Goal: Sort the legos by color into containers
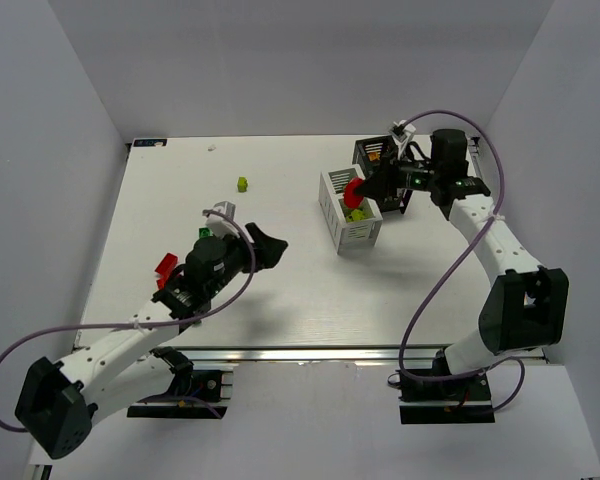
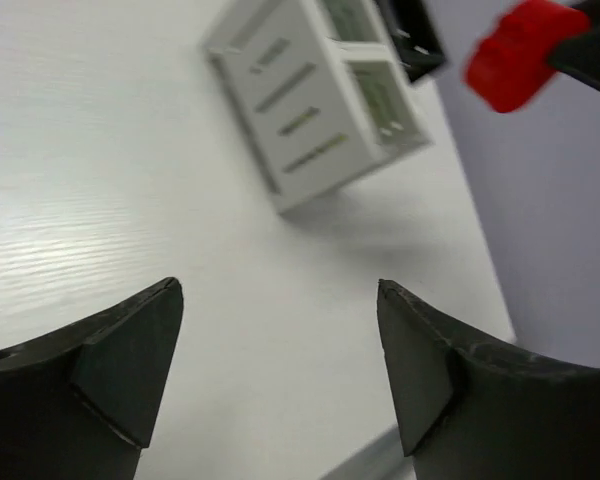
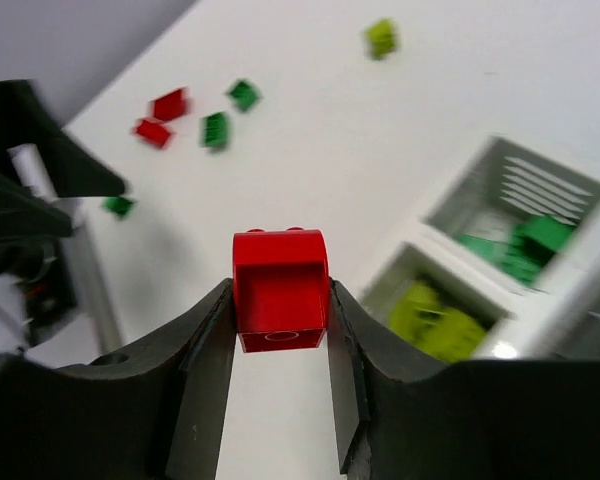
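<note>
Right jaws grip red lego (image 1: pixel 353 189) over white bin (image 1: pixel 355 236); black bin (image 1: pixel 371 151), probably red's home, lies just far-right. Left jaws open, empty.

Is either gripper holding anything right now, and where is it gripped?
Right gripper pinches a small red plastic brick by its two opposite side walls. Left gripper is open and holds nothing.

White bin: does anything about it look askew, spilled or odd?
The white bin sits slightly askew to the edges of the table. Inside, green bricks and lime bricks lie in separate compartments; nothing spilled.
</note>
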`<state>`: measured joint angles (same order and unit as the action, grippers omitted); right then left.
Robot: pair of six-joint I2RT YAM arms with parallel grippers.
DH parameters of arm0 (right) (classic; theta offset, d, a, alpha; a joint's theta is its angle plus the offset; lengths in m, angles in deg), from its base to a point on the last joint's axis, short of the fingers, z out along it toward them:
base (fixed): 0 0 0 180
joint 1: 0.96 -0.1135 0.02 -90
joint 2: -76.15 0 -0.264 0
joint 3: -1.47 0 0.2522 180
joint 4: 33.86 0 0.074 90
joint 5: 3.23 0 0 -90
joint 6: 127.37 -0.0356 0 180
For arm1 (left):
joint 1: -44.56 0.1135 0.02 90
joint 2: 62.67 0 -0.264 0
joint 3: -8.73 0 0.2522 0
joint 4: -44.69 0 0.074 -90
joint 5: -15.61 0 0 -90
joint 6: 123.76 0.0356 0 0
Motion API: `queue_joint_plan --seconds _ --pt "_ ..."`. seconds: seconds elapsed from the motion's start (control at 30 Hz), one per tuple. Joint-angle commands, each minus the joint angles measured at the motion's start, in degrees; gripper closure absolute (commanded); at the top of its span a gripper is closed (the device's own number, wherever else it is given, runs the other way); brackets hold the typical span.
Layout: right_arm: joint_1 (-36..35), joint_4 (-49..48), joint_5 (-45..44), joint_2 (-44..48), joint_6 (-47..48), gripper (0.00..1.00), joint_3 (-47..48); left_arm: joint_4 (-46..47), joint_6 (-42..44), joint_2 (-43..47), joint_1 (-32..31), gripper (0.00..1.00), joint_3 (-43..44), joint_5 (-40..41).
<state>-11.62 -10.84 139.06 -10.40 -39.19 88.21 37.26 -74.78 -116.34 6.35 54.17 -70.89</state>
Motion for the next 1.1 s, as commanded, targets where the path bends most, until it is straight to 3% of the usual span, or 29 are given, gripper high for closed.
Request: queue_joint_plan --seconds 0.0,0.07,0.23,0.73,0.93,1.07 --pt "2.6 2.7 -9.0 -1.0 6.8 1.0 4.0 -13.5 -1.4 6.1 0.5 0.12 -0.5 16.4" --pt "4.0 1.7 -13.3 -2.2 7.8 1.0 5.0 -18.4 -3.5 8.3 0.6 0.06 -0.7 21.5" --pt "6.1 -1.3 -22.4 -5.4 10.1 1.0 6.7 -28.8 -5.8 11.3 1.0 0.04 1.1 25.9" --pt "7.3 -4.2 -30.6 -16.8 14.2 0.99 16.0 -35.9 -6.4 6.7 3.1 0.04 5.7 26.4" --pt "7.3 -3.7 -31.2 -19.5 14.5 0.91 18.1 -36.7 -6.0 5.3 8.9 0.04 7.3 22.9" --pt "7.3 -4.0 -31.3 -19.5 14.9 0.76 16.9 -37.0 -6.3 4.8 12.9 0.04 8.0 20.8"
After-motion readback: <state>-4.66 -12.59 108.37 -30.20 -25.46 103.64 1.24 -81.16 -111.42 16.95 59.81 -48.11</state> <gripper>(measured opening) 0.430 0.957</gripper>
